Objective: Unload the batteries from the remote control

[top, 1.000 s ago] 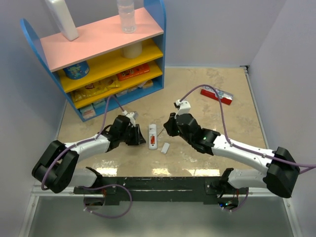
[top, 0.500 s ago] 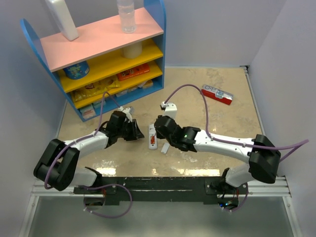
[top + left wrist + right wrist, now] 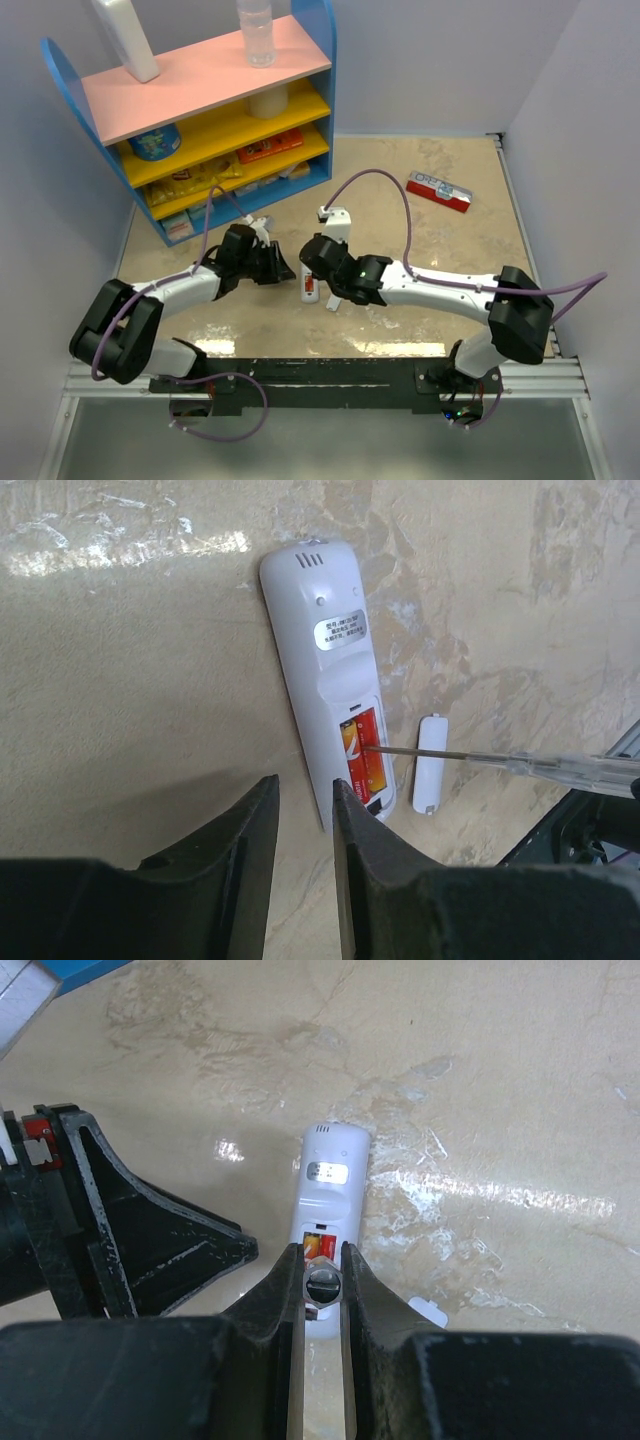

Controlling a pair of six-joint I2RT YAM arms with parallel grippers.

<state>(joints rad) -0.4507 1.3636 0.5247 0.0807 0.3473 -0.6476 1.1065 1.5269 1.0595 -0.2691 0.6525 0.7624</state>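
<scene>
The white remote control (image 3: 325, 680) lies back up on the table, its bay open. Two red-orange batteries (image 3: 358, 755) sit side by side in the bay. The small white cover (image 3: 431, 763) lies just to its right. My right gripper (image 3: 322, 1250) is shut on a screwdriver (image 3: 322, 1285) whose thin shaft (image 3: 440, 754) reaches the batteries (image 3: 316, 1244). My left gripper (image 3: 303, 785) is empty, its jaws a narrow gap apart, at the remote's left edge near the bay. From above, both grippers, left (image 3: 283, 270) and right (image 3: 318, 274), flank the remote (image 3: 309, 289).
A blue shelf unit (image 3: 200, 100) with snacks and bottles stands at the back left. A red-and-white flat box (image 3: 440, 190) lies at the back right. The left gripper's black body (image 3: 140, 1230) fills the table left of the remote.
My right arm has swung left and brought the screwdriver over the remote's bay. The left gripper has hardly moved. The remote and the cover lie where they were.
</scene>
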